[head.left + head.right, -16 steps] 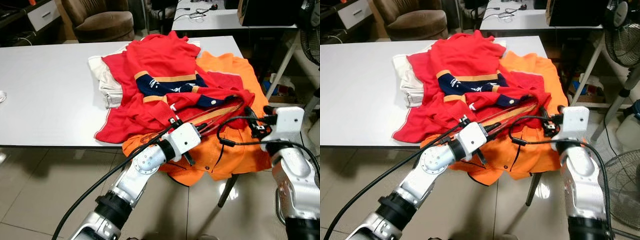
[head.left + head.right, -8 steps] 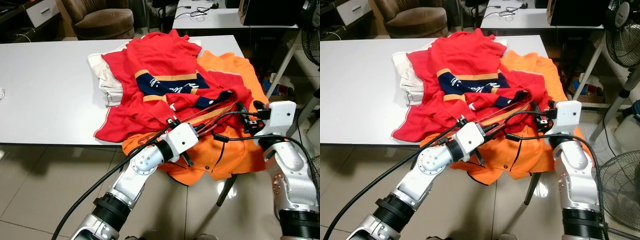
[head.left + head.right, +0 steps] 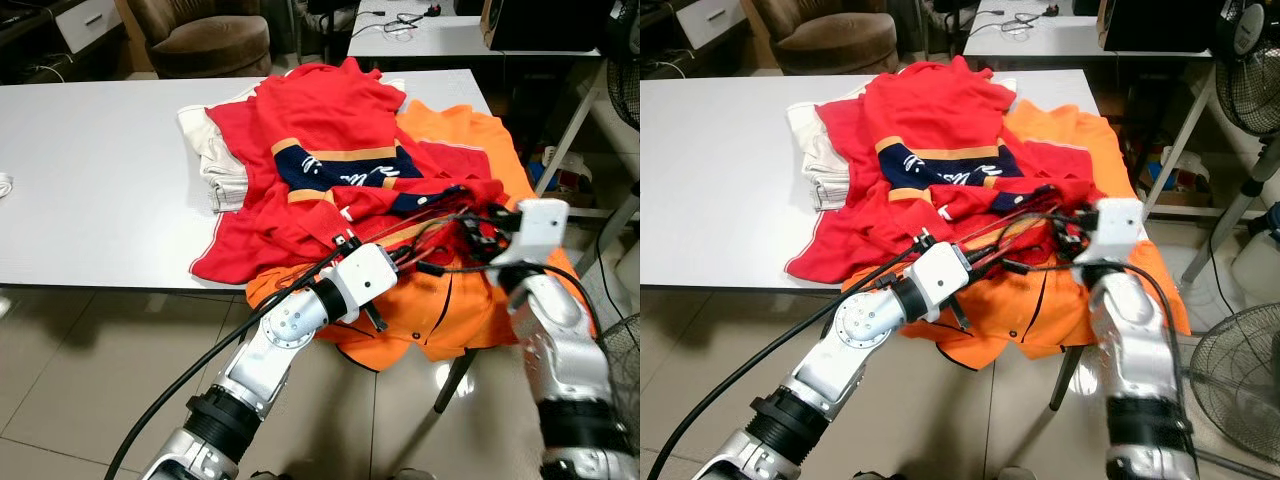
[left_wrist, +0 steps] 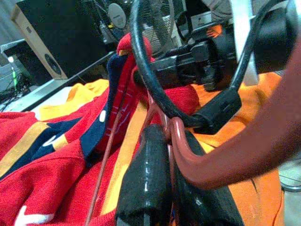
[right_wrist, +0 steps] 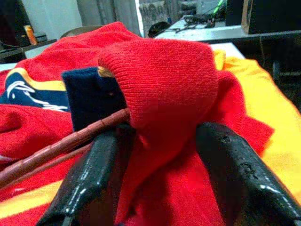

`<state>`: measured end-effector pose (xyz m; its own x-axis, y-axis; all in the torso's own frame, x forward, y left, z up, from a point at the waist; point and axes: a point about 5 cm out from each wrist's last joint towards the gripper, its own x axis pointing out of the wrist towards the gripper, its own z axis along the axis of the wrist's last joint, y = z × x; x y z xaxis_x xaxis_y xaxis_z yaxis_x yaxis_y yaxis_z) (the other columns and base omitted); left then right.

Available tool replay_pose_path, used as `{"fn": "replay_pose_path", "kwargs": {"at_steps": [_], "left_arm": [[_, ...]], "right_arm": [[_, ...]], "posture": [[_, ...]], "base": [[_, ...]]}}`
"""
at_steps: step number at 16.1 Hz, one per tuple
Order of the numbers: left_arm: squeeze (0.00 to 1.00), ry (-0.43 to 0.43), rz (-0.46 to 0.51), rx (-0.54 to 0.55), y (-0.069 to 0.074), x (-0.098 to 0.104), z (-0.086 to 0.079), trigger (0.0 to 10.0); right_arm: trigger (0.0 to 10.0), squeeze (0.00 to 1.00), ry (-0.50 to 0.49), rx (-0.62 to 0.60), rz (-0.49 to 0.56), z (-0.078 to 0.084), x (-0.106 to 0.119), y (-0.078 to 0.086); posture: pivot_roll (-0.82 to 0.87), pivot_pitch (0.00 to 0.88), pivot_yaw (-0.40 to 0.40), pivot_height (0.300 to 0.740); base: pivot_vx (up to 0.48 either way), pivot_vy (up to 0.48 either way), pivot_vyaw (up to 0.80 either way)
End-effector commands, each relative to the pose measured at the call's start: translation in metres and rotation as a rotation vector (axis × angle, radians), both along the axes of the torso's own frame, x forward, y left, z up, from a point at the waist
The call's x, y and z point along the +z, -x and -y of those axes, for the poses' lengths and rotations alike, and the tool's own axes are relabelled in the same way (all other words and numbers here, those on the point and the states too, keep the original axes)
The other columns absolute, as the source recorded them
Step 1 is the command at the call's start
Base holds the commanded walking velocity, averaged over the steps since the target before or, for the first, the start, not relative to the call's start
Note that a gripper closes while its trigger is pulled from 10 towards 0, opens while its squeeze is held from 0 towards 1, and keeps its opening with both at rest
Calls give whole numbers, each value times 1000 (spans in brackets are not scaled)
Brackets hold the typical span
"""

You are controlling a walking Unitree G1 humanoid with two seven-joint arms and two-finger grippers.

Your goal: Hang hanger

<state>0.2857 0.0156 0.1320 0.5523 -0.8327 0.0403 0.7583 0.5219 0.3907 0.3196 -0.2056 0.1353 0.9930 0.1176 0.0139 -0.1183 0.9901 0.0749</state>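
L gripper [image 4: 162, 188] is clamped on a thin dark-red hanger [image 4: 188, 160], hook end betw. its fingers, ribbed rod running up under the red shirt [image 3: 300, 140]. R gripper [image 5: 155, 174], fingers spread wide, straddles a red fabric fold w/ navy placket; hanger rod just beside one finger [image 5: 89, 183].

Knit red shirt [image 5: 164, 80]; glossy ribbed hanger [image 4: 186, 155].

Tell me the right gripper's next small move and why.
Probably shut the right gripper on the red shirt's collar: its jaws stand open either side of that fold, while the left gripper already pinches the red hanger beside it.
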Motion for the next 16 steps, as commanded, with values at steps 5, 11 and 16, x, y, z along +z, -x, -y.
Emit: {"fn": "replay_pose_path", "kwargs": {"at_steps": [5, 11, 16], "left_arm": [[0, 3, -15, -35, 4, 1, 4, 10000], [0, -3, -20, -33, 3, 1, 5, 10000], [0, -5, -28, -41, 2, 0, 6, 10000]], "right_arm": [[0, 0, -60, 15, 7, -11, 6, -9], [0, 0, -67, 11, 39, -17, 15, 8], [0, 0, -68, 21, 42, -22, 18, 20]], "posture": [[-244, 60, 85, 740], [-261, 63, 90, 740], [-273, 62, 100, 740]], "base": [[0, 0, 0], [0, 0, 0], [0, 0, 0]]}}
